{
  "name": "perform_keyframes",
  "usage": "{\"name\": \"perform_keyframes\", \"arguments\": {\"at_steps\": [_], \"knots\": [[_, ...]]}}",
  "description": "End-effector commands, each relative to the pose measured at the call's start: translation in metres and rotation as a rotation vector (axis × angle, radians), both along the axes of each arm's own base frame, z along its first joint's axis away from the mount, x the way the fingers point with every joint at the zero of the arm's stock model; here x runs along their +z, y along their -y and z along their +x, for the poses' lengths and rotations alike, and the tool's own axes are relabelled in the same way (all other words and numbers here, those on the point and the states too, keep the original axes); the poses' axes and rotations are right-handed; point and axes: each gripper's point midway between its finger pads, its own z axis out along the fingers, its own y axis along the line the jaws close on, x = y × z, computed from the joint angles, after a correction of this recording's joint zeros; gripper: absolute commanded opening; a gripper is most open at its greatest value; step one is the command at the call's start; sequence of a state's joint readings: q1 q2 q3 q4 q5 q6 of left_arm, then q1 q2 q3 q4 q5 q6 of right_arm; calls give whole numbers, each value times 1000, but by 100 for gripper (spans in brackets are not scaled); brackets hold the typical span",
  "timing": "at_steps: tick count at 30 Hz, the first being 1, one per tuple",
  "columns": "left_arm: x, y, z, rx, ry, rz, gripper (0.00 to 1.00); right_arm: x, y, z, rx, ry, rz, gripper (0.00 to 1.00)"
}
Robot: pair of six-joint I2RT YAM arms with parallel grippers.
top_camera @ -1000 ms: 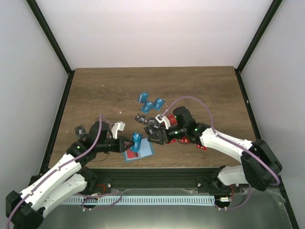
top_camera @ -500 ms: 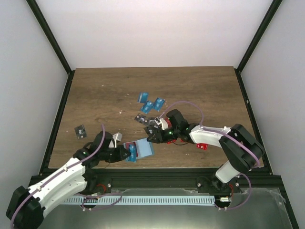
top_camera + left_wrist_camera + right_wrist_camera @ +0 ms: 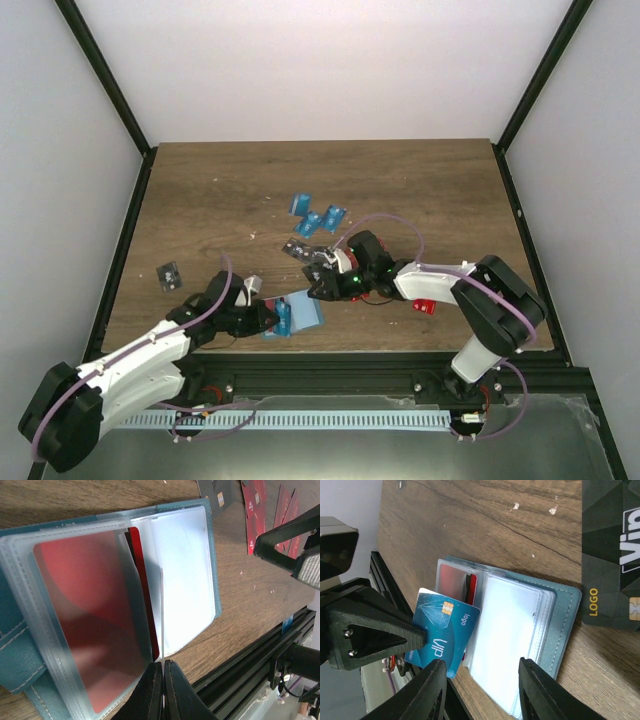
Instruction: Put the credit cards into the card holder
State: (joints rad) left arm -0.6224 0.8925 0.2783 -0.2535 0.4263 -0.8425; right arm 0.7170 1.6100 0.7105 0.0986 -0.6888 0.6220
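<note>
Matt wood-grain table point(image 3: 420, 190), stitched teal card holder point(image 3: 15, 650), glossy plastic sleeves point(image 3: 185, 570)

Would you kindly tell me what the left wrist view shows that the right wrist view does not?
Only the left wrist view shows the loose red cards on the table. Only the right wrist view shows the blue card's printed face, pinched by the left end effector. Both show the open card holder with a red card in a sleeve.
</note>
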Motion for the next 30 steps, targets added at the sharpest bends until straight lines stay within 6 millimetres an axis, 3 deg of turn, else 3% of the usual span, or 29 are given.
{"name": "perform_keyframes", "arguments": {"at_steps": [1,18,30], "knots": [[4,0,5,21,30,-13,4,-4,-4,-1,17,-8,6,41],[-9,-1,1,33,-7,-17,4,-15,-4,-2,15,-29,-5,40],[-3,6,9,27,36,-51,4,-40,-3,-5,20,-81,-38,37]]}}
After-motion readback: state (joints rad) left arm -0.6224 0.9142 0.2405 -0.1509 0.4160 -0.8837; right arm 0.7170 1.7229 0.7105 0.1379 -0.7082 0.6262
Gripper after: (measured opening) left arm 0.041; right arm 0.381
